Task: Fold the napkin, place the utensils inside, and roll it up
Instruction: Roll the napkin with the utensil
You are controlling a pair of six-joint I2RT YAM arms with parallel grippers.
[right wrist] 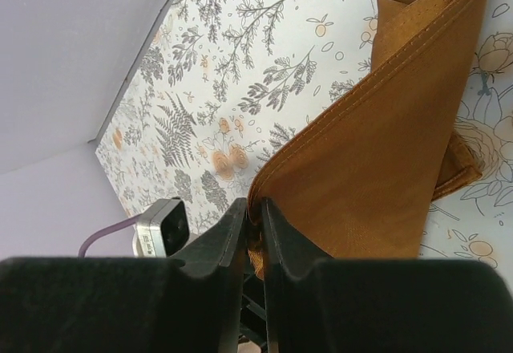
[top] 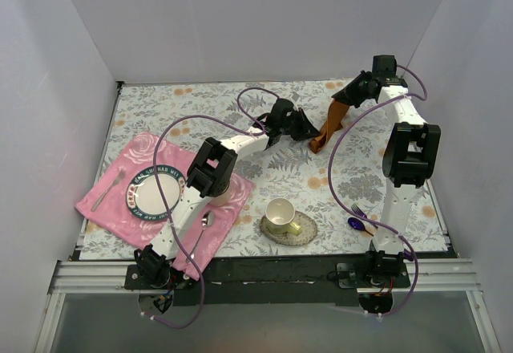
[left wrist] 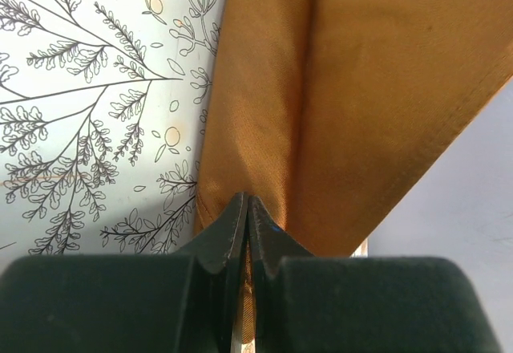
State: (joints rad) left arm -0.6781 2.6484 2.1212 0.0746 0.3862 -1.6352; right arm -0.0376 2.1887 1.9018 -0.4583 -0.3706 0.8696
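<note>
Two grips on one napkin (top: 329, 127), up at the far right of the table (top: 200, 104), close to the back wall (top: 256, 24) and not far from the right wall (top: 481, 88). Left end effector (left wrist: 247, 208) clenched on a lower edge, jaws pressed together with a sliver of orange cloth pinched between. Right end effector (right wrist: 255, 208) likewise clamped on a folded upper edge, higher and farther back, jaws nearly meeting over the fabric. Between the two, cloth slung as a slanting, creased band, hemmed edges running lengthwise, lower folds seemingly touching the table. Plenty of bare floral surface left of the napkin and through the middle. Nearer and to the left, a pink cloth (top: 120, 208) lying cornerwise, one corner reaching over the near edge, with a plate (top: 156, 192), a metal fork (top: 106, 192) and a metal spoon (top: 206, 221) on it. Near the front centre, a cup (top: 280, 213) on a saucer (top: 304, 229). Utensils (top: 357, 218) at the near right, just beside the right arm's lower link and well apart from the napkin: purple fork (top: 358, 210) and dark spoon (top: 354, 225) side by side. Little room to the right, wall close beside that arm.
</note>
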